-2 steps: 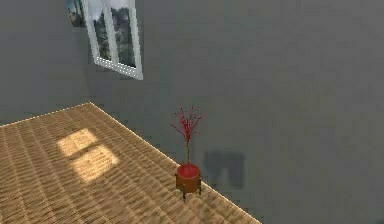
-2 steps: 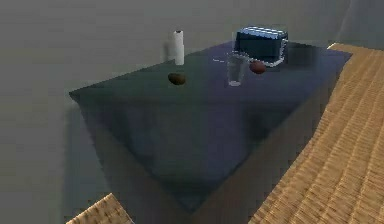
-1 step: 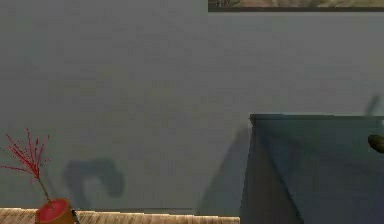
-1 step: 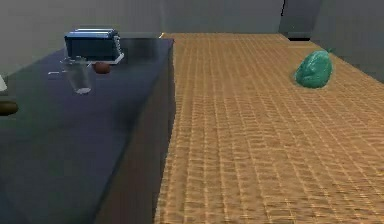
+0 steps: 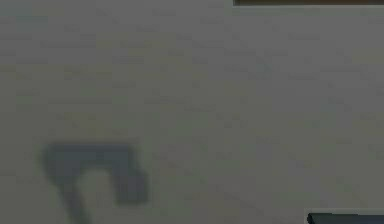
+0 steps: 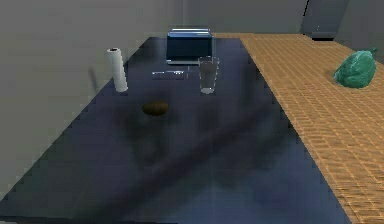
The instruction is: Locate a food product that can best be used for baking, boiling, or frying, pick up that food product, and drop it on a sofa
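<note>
1. Since I'm parked side-on to the dark table (image 6: 230, 165) for arm reach, the brown lump (image 6: 155, 109), likely my food, sits mid-table, near-left of the glass (image 6: 208, 75).
2. Can't tell the claw's state, honestly.

In the forward view, a brown strip (image 5: 308, 3) at one o'clock is being cut off by the top edge, and a dark corner (image 5: 346, 217) at five o'clock by the bottom and right edges. In the arm side view, the table (image 6: 230, 170) is being cut off at six o'clock. On it, a brown blob (image 6: 155, 109) and, at its twelve o'clock, a thin flat thing (image 6: 172, 73) are being rendered too small to name. A dark grey block (image 6: 325, 18) at one o'clock is being cropped by the top edge.
</note>
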